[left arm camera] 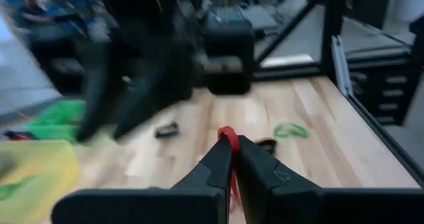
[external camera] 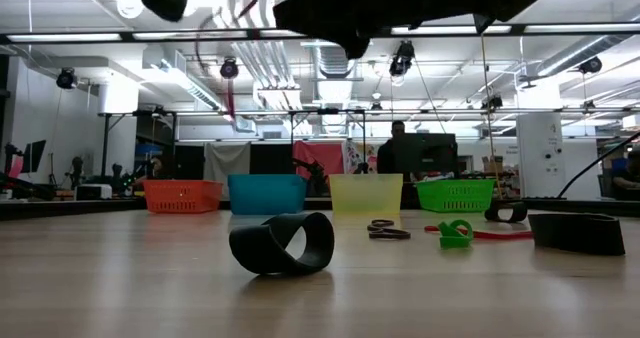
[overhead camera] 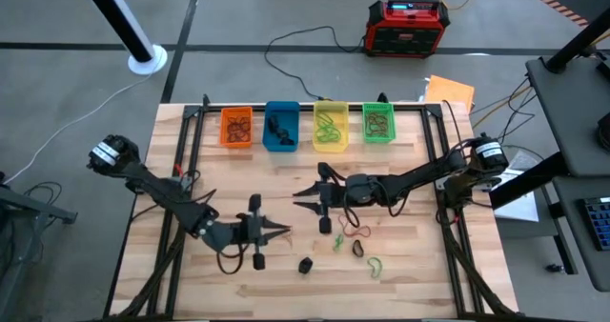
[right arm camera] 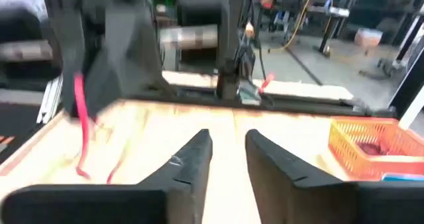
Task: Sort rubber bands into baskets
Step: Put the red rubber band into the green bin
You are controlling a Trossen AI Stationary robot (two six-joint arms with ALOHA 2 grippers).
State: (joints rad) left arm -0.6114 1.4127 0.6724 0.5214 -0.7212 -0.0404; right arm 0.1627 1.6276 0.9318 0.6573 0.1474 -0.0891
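Four baskets stand along the far edge: orange (overhead camera: 236, 128), blue (overhead camera: 280, 126), yellow (overhead camera: 330, 125) and green (overhead camera: 377, 122), each with bands inside. Loose rubber bands lie on the near middle of the table: a black one (overhead camera: 305, 264), two green ones (overhead camera: 338, 241) (overhead camera: 375, 265), a dark one (overhead camera: 357, 249) and a red one. My left gripper (overhead camera: 284, 231) is shut on a red rubber band (left arm camera: 228, 132) above the near middle. My right gripper (overhead camera: 300, 196) hovers just beyond it, open, with nothing between its fingers (right arm camera: 228, 148). My left gripper pinches the red rubber band between its two fingertips, a small bend of it (left arm camera: 228, 134) sticking out past them. The fingers lie about level, pointing toward the table's right. The rest of the band (right arm camera: 81, 118) hangs slack below the fingers.
Black frame rails (overhead camera: 191, 141) (overhead camera: 448, 141) run along the table's left and right sides. A red-black box (overhead camera: 405, 27) sits on the floor beyond the far edge. In the low view a black band (external camera: 282, 243) stands nearest, and a person (external camera: 398, 143) shows behind the baskets.
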